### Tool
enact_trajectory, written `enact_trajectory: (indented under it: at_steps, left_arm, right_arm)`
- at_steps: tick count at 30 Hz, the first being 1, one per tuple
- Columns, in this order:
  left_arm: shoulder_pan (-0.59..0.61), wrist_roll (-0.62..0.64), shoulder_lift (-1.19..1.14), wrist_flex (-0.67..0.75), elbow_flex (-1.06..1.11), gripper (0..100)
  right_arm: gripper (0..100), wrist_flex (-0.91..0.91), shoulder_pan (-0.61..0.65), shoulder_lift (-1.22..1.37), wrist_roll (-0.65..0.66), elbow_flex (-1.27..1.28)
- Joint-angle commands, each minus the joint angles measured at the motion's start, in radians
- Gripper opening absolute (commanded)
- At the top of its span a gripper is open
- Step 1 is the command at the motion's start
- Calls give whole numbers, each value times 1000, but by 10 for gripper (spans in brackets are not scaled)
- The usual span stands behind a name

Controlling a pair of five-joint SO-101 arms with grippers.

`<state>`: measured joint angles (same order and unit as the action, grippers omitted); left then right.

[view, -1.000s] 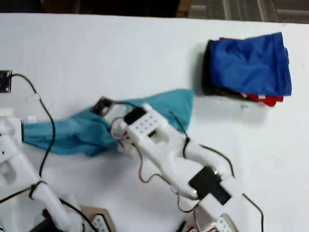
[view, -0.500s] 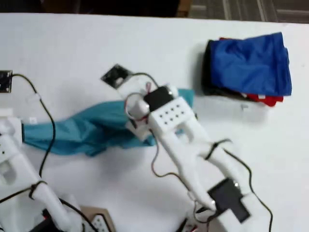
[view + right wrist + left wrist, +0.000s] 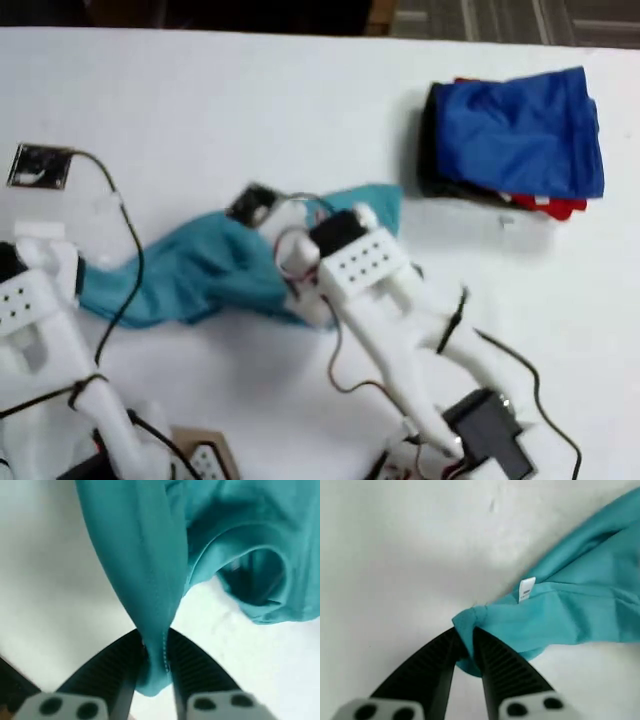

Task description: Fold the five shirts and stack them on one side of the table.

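Teal shirt (image 3: 210, 270): bunched, well apart from the folded stack (image 3: 515, 135).
Left gripper (image 3: 469, 647): clamped on its edge.
Right gripper (image 3: 156, 657): clamped on a fold.
Risk: thin pinches may slip under tension.

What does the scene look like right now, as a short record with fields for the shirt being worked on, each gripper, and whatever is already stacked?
shirt in work: teal shirt, unfolded and bunched, lying on the white table between the two arms
left gripper: shut on a bunched edge of the teal shirt, near its white label
right gripper: shut on a pinched fold of the teal shirt
stacked: blue shirt folded on top, red edge and black edge showing under it, at the table's far right
count in stack: cannot tell
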<state>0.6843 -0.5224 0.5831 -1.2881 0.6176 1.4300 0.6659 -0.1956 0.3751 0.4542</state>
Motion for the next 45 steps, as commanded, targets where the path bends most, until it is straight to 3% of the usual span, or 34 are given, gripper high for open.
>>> enact_trajectory:
  at_steps: [1, 6, 14, 22, 34, 40, 45]
  left_arm:
    - [-15, -5, 12, -3, -39, 27]
    - [-15, -5, 11, 0, -39, 27]
    - [-15, -5, 11, 17, -36, 27]
    - [-15, -5, 11, 150, 104, 27]
    - [-15, -5, 17, 170, 125, 27]
    - [-15, -5, 18, 169, 125, 27]
    - [-15, -5, 18, 167, 125, 27]
  right_arm:
    - [128, -25, 5, -67, 11, 74]
    - [109, 61, -8, -206, 126, 71]
    - [117, 31, -139, -259, 64, 87]
    - [299, 1, 15, -22, 35, 100]
    - [256, -65, 76, 191, 35, 98]
    - [18, -64, 77, 189, 32, 98]
    - [26, -19, 41, 185, 34, 61]
